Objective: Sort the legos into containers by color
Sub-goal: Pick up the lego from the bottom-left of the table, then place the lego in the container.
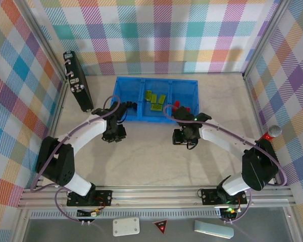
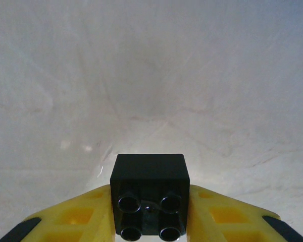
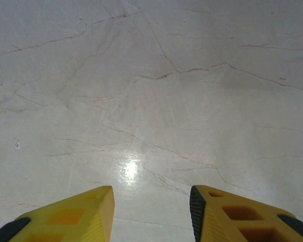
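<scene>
A small black lego cube [image 2: 149, 196], studs facing the camera, is clamped between the yellow fingers of my left gripper [image 2: 149, 212] above bare tabletop. From above, that left gripper [image 1: 113, 134] hangs just in front of the blue tray [image 1: 122, 82], near its left compartment. Lime-green legos [image 1: 156, 98] lie in the middle compartment. Red legos [image 1: 175, 105] show in the right compartment, partly hidden by my right arm. My right gripper [image 3: 151, 214] is open over bare table with nothing between its fingers. In the top view the right gripper [image 1: 182, 137] is in front of the tray's right half.
A black rectangular case [image 1: 78, 80] leans by the left wall, left of the tray. Checkered walls close in the table on three sides. Pale marbled tabletop [image 1: 146, 161] stretches between the tray and the arm bases.
</scene>
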`<state>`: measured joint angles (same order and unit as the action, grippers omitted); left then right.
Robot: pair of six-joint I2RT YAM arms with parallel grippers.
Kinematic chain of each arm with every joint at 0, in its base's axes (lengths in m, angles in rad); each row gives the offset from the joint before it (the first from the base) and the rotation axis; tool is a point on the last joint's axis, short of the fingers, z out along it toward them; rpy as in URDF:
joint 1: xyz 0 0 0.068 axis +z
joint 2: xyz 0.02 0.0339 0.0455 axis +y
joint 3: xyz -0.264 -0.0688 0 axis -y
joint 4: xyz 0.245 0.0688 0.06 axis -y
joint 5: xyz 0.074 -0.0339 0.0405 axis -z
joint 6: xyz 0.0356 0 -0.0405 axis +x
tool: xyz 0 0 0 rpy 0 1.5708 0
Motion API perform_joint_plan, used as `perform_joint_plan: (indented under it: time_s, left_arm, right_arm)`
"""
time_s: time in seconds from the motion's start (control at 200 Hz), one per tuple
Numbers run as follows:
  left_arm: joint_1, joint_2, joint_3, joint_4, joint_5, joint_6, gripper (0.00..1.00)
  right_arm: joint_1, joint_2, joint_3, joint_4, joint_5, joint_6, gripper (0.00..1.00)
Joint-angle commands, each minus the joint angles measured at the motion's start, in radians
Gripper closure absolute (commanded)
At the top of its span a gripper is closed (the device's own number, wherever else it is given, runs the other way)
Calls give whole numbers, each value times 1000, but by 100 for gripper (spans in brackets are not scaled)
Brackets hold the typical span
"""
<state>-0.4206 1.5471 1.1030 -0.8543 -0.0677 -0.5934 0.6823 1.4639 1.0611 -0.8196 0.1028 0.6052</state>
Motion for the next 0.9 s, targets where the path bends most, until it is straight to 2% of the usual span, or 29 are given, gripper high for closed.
perform_joint_plan:
  time_s: [0.0, 0.18, 0.545, 0.895]
  left_arm:
    - [36, 56, 94, -4, 13, 83, 65]
    - [61, 153, 226, 3, 38, 144, 67]
    - [86, 354, 504, 1, 10, 222, 67]
    - [108, 568, 731, -26, 37, 251, 67]
  right_arm:
    - [7, -44, -20, -44, 28, 28, 54]
    - [7, -71, -32, -67, 40, 37, 54]
    - [7, -94, -32, -88, 42, 56, 54]
    - [6, -106, -32, -110, 49, 69, 54]
